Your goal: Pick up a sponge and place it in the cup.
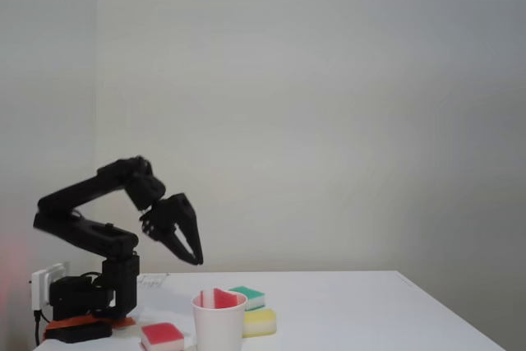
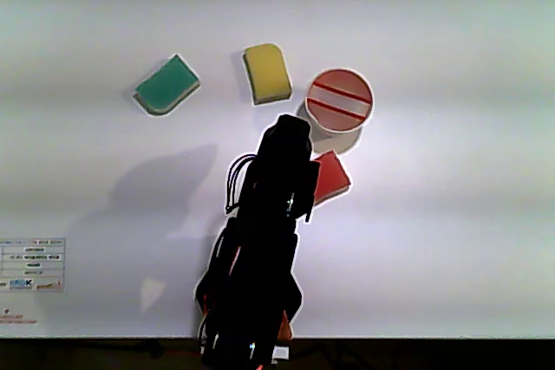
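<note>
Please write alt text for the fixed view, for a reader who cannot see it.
A plain white paper cup on a white table holds a red-and-white sponge; the black robot arm's gripper hangs above, jaws slightly apart. Another red sponge, a green-topped sponge and a yellow sponge lie beside the cup.

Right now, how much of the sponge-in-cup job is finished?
Done: one red sponge already sits inside the cup. In hand: nothing; the end effector hangs in the air above the table, jaws apart, with nothing between them. Left, if wanted: a second red sponge lies on the table beside the cup, next to the green and yellow sponges.
</note>
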You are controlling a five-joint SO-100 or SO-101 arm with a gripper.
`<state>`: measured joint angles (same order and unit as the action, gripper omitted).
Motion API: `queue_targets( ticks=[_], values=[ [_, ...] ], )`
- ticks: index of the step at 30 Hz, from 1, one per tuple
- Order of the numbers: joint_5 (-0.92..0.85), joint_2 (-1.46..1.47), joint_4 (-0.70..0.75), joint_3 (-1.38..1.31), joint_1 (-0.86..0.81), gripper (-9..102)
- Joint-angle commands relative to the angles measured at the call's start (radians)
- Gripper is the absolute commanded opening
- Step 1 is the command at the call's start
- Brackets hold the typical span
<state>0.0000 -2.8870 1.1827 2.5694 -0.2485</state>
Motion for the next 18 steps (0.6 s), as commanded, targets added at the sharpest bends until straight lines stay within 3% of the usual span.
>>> queue_targets(
  ticks=[1, 9, 18],
  values=[
    [0.003, -0.141, -0.006, 0.121, 0.015, 0],
    [0.005, -0.371, -0.04, 0.393, 0.083, 0],
    [-0.015, -0.374, -0.115, 0.522, 0.117, 0]
  ],
)
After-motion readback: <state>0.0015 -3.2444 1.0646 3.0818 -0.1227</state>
